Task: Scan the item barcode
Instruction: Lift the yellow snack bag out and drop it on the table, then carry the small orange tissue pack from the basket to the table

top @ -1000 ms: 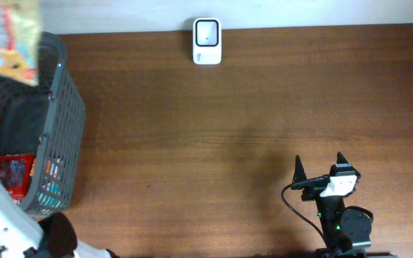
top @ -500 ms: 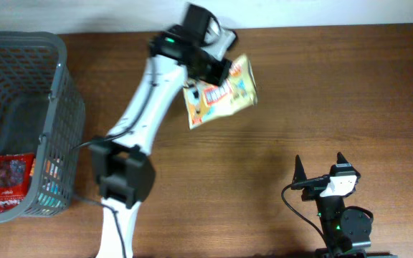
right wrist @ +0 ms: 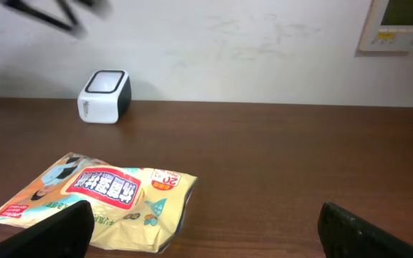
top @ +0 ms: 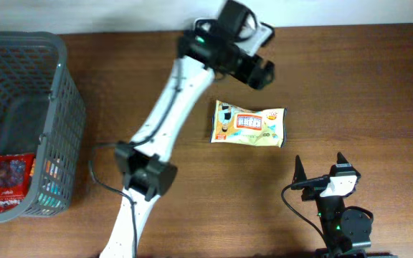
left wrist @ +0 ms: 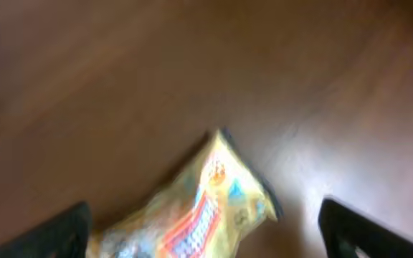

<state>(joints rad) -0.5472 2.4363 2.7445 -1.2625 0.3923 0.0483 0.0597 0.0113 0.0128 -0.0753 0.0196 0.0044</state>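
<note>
The item, a yellow snack bag (top: 248, 123) with a red label, lies flat on the brown table, held by nothing. My left gripper (top: 257, 72) hovers open just beyond its far edge. The left wrist view is blurred and shows the bag (left wrist: 192, 208) below and between the spread left gripper (left wrist: 206, 236) jaws. The white barcode scanner (right wrist: 105, 87) stands by the back wall; in the overhead view the left arm hides it. My right gripper (top: 320, 170) rests open near the front edge, and the bag (right wrist: 99, 201) lies ahead of it to its left.
A grey mesh basket (top: 56, 79) stands at the table's left end with a red packet (top: 9, 179) inside. A white wall (right wrist: 228, 43) runs behind the table, with a panel (right wrist: 400, 25) on it at the right.
The left arm brought the bag from over the basket to the table's middle. Its jaws went from shut to open, and the bag now lies on the wood. The right arm has not moved.
</note>
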